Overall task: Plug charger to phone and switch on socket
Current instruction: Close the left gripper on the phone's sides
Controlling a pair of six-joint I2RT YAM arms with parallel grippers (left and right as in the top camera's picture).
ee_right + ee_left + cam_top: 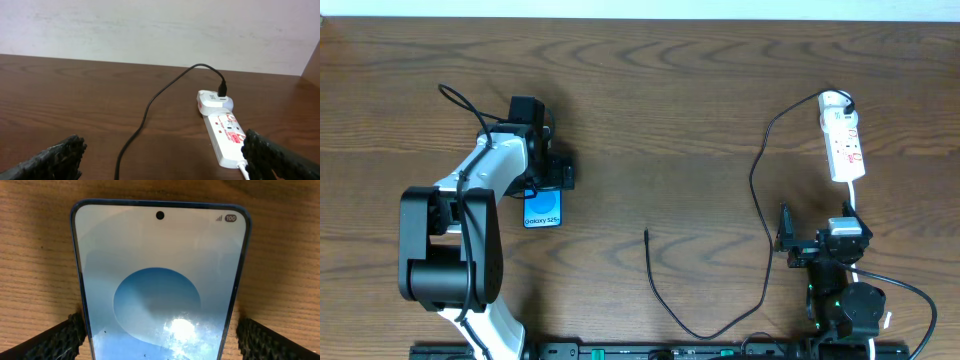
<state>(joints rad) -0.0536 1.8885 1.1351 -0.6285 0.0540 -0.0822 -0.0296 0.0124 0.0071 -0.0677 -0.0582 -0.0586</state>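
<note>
The left jaws (160, 328) stand wide open astride the phone (160, 280), which lies flat and face up on the table (660, 120) at the left of the scene. In the left wrist view one black ribbed finger (60, 337) sits just outside the phone's left edge and the other just outside its right edge. The blue screen with its round pattern fills the gap between them. I cannot tell whether the pads touch the frame. From overhead only the near end of the phone, with its "Galaxy S25" text, shows beyond the left arm.

The right jaws (825, 238) are also spread fully apart and hold nothing. They hover at the near right of the table, pointing toward the far side. The socket (844, 145) lies ahead of them, toward the far right, apart from both fingers, with its red markings facing up.

A white adapter (215, 101) is seated at the socket's far end, and the charger (753, 183) is plugged into it. The black cable loops left, runs toward the near edge and curls back. Its connector tip (647, 236) lies loose on bare wood near the middle of the table. The tip is well apart from the phone on its left and from the right jaws on its right.
</note>
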